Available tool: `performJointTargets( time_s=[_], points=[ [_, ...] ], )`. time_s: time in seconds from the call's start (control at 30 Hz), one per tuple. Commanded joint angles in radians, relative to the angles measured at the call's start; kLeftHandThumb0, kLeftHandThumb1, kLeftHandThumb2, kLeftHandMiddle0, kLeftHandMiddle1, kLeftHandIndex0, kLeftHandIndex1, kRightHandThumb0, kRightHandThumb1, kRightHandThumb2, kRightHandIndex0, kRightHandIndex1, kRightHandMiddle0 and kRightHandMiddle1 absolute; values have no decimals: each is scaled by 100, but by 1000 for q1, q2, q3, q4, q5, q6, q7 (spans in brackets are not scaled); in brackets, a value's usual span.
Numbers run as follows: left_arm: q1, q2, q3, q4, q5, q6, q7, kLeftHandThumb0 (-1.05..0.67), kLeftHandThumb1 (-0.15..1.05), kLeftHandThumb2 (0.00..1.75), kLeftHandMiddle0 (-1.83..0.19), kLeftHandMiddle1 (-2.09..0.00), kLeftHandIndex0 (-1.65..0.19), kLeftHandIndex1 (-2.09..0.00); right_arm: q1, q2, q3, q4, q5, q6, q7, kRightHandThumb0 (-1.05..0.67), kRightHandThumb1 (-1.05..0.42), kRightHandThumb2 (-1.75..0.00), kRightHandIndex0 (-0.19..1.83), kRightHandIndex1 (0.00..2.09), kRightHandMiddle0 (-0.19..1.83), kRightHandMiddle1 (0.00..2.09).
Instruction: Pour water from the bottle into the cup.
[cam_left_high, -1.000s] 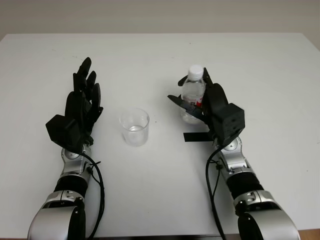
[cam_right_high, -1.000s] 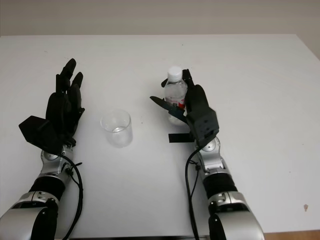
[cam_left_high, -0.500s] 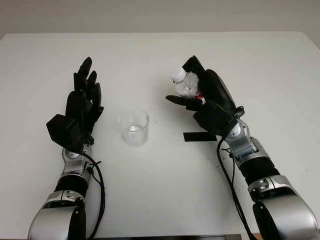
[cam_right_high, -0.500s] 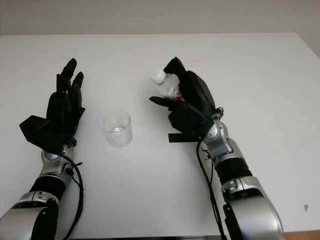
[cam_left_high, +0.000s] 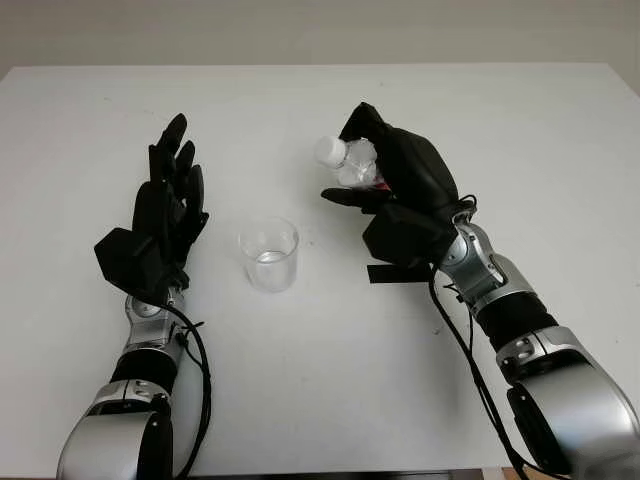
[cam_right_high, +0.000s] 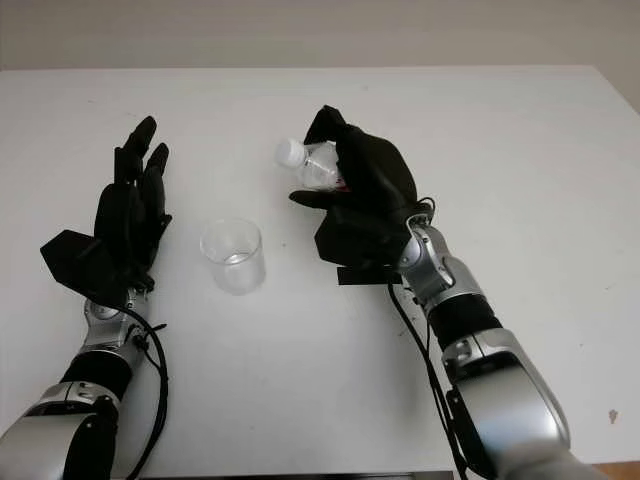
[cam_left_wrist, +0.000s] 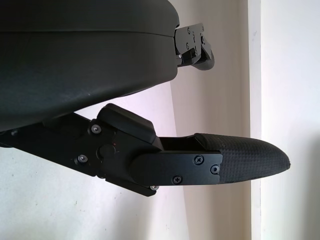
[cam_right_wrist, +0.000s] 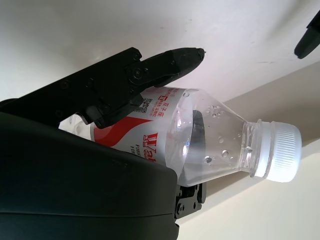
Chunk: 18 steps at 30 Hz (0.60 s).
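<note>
Right hand (cam_left_high: 395, 190) grips bottle (cam_left_high: 350, 165), lifted off white table (cam_left_high: 520, 130), tilted, white cap (cam_left_high: 327, 150) pointing toward 9 o'clock. Cup (cam_left_high: 269, 253) stands at 7 o'clock of bottle, apart. Left hand (cam_left_high: 165, 215) open, at 9 o'clock of cup.

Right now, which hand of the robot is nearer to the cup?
Left, by a small margin. The open left hand is beside the cup, on its left. The right hand, holding the tilted bottle, is to the cup's right and farther back.
</note>
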<state>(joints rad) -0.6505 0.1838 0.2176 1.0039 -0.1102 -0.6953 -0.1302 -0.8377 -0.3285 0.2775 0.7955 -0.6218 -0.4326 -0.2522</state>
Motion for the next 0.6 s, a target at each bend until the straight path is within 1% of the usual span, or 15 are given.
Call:
performJointTargets(
  time_s=[0.0,0.13,0.33,0.57],
  points=[
    [34,-29,-2,29,-2,-10,2,-105,105,50,19,-47,19,-57,-38,-14,17,0,-17,-23,-20,-41,-105,-27,128,209,90,209],
    [35,-31,0,27,-5,-4,0,-105,105,49,19,-47,19,-57,-53,-19,45,18,-48,-53,-49,-41,-105,-28,123,209,87,209],
    [37,-31,1,29,-4,-14,1,-105,105,49,19,-47,19,-57,-66,-34,96,22,-130,-82,-154,-40,-105,-23,132,209,90,209],
    [36,-35,1,31,-5,-17,5,-105,105,49,19,-45,19,-55,-80,-69,169,-10,-260,-94,-285,-42,-105,-24,129,209,88,209]
  ],
)
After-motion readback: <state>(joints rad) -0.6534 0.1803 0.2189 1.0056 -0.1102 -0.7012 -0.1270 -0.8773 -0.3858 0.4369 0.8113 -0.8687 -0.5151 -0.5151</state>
